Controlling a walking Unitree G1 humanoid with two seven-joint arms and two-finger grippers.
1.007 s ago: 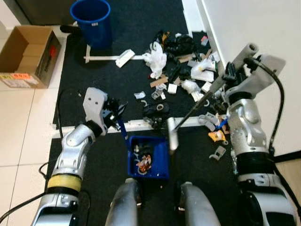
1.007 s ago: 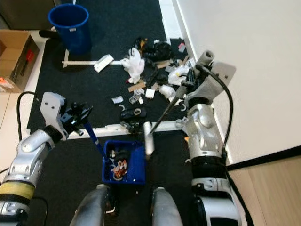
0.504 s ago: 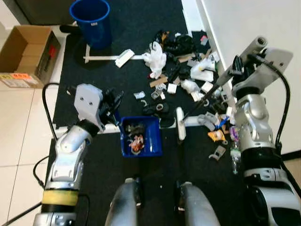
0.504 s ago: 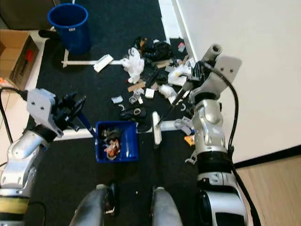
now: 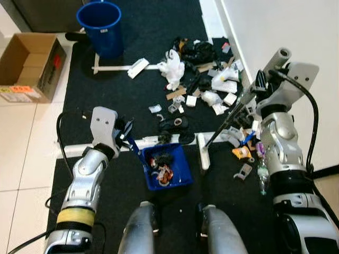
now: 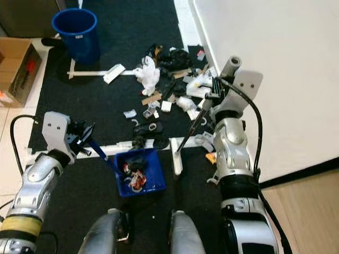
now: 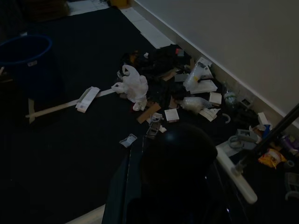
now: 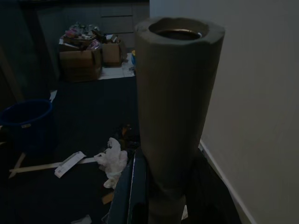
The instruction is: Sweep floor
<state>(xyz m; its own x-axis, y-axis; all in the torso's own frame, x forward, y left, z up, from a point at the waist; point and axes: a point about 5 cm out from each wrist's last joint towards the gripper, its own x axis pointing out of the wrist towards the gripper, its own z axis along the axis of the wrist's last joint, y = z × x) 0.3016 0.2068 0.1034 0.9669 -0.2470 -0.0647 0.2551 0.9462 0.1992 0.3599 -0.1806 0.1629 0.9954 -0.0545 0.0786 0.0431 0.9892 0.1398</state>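
The robot stands on the black floor mat (image 5: 106,69) with a tool in each arm. Its left gripper (image 5: 123,133) is clenched on the blue handle of a square blue plastic dustpan (image 5: 167,166), which rests flat on the mat just ahead of its feet and already carries a heap of scraps. Its right gripper (image 5: 259,84) looks closed around the thick grey grip of a broom (image 5: 225,124), though the fingers sit half hidden behind the wrist, so that is my best reading. The shaft slants down to a pale narrow broom head (image 5: 202,153), lying on the mat just beside the dustpan's right edge. Beyond a white strip across the floor lies the litter pile (image 5: 204,79) against the wall (image 5: 296,32): crumpled white bags, cardboard bits, black wrappers, small plastic pieces. A round blue bin (image 5: 100,21) and an open cardboard box (image 5: 29,66) stand farther off. The rubbish looks light and loose, so it should slide easily but may scatter or ride over the broom head; the soft bags could snag. The broom is stiff and light, best held high on the shaft for reach.
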